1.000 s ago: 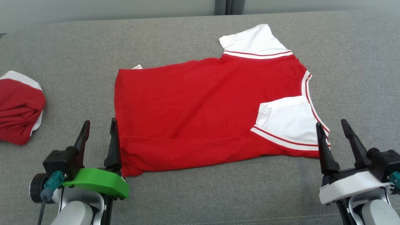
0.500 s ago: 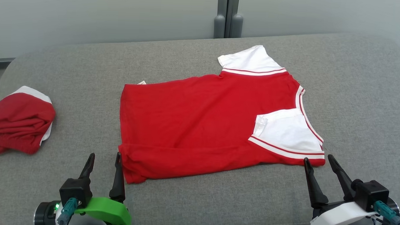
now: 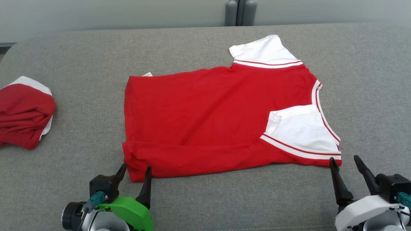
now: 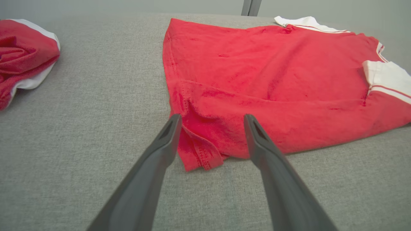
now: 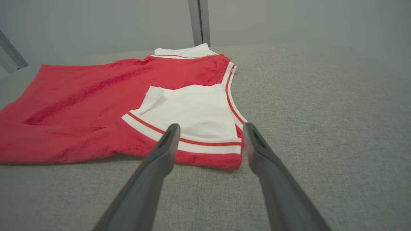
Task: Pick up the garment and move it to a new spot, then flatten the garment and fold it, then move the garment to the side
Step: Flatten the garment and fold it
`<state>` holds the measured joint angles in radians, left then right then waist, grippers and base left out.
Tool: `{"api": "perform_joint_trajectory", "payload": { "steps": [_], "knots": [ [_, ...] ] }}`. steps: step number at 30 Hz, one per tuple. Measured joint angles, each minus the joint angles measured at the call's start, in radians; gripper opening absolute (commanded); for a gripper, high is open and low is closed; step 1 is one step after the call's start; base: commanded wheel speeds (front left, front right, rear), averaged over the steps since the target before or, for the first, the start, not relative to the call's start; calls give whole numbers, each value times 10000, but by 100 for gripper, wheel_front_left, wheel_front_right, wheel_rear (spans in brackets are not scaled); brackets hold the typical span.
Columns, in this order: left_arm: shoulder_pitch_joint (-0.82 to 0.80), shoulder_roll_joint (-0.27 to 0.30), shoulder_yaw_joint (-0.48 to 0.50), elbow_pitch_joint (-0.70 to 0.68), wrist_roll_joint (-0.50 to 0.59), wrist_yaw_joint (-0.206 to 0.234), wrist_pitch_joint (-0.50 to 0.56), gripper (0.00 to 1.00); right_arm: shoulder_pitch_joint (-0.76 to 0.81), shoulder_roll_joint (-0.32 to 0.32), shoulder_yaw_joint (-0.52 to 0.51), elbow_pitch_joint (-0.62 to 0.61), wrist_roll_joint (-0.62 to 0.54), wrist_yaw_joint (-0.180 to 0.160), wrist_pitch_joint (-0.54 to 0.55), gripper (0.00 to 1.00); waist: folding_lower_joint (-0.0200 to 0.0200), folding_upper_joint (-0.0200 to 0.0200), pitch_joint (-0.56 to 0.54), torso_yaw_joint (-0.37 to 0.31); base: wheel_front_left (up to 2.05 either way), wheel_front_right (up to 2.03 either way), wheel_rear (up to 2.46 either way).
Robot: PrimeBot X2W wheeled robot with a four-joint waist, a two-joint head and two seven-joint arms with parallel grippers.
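The garment [image 3: 208, 119], a red T-shirt with white, red-striped sleeves, lies spread on the grey cushion [image 3: 223, 205]. Its near edge is folded over and the near sleeve [image 3: 300, 130] is laid back onto the body. My left gripper [image 3: 136, 167] is open just in front of the shirt's near left corner. In the left wrist view that corner [image 4: 199, 157] lies between the left gripper's [image 4: 212, 117] two fingers. My right gripper [image 3: 344, 158] is open at the near right corner, its [image 5: 212, 125] fingers either side of the striped sleeve hem [image 5: 205, 147]. Neither gripper holds anything.
A second red and white garment [image 3: 19, 116] lies bunched at the cushion's left end, also in the left wrist view [image 4: 22, 54]. A pale wall with a grey post [image 3: 240, 9] stands behind the cushion. Bare grey fabric stretches to the right of the shirt [image 3: 381, 84].
The head camera has shifted. My left gripper has moved right, from beside the shirt's left edge to in front of its near left corner. Both grippers have stayed open.
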<state>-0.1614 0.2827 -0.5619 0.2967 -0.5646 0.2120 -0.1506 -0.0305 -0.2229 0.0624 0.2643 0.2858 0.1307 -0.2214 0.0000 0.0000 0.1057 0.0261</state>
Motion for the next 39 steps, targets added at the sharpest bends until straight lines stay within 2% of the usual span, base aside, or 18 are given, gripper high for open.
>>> {"api": "perform_joint_trajectory", "payload": {
  "steps": [10, 16, 17, 18, 19, 20, 21, 22, 23, 29, 33, 39],
  "knots": [
    [-525, -372, 198, 1114, -819, -424, 537, 100, -1647, -531, 366, 2366, 430, 2, -226, 100, 0, 0, 834, 1, 0, 0, 0],
    [-859, -462, 163, 1546, -1053, -635, 828, 100, -2509, -652, 1133, 3613, 1135, 2, -311, 100, 1, 0, 1253, 108, 0, 0, 0],
    [-908, -470, 146, 1593, -1078, -688, 905, 100, -2603, -673, 1315, 3747, 1289, 2, -313, 97, 0, 0, 1278, 130, 0, 0, 0],
    [-947, -485, 140, 1622, -1152, -748, 989, 100, -2697, -677, 1457, 3860, 1423, 2, -314, 55, 0, 0, 1300, 148, 0, 0, 0],
    [-968, -491, 134, 1645, -1210, -800, 1014, 91, -2799, -686, 1578, 3958, 1532, 2, -328, 40, 0, 0, 1317, 160, 0, 0, 0],
    [-990, -489, 113, 1680, -1212, -828, 1083, 76, -2886, -729, 1701, 4057, 1634, 2, -337, 2, 0, 0, 1321, 168, 0, 0, 0],
    [-1002, -497, 119, 1701, -1264, -895, 1147, 62, -2956, -754, 1808, 4123, 1802, 2, -349, 0, 0, 0, 1316, 169, 0, 0, 0],
    [-1009, -499, 113, 1710, -1317, -940, 1227, 40, -3014, -769, 1921, 4186, 1965, 2, -355, 0, 0, 0, 1312, 168, 0, 0, 0],
    [-1011, -491, 107, 1708, -1331, -982, 1244, 0, -3056, -790, 2031, 4228, 2065, 8, -355, 0, 0, 0, 1308, 166, 0, 0, 0],
    [-905, -334, 111, 1323, -1580, -1062, 1620, 0, -3073, -1026, 2144, 4021, 2813, 12, -372, 0, 0, 0, 1245, 169, 0, 0, 0],
    [-548, -25, 190, 662, -1795, -1053, 1883, 0, -2653, -1112, 1902, 3298, 3160, 12, -399, 0, 0, 0, 1160, 202, 0, 0, 0],
    [-26, 606, 297, -508, -1870, -759, 2431, 0, -1409, -968, 1402, 2165, 3196, 12, -399, 0, 0, 0, 1002, 207, 0, 0, 0]
  ]
}}
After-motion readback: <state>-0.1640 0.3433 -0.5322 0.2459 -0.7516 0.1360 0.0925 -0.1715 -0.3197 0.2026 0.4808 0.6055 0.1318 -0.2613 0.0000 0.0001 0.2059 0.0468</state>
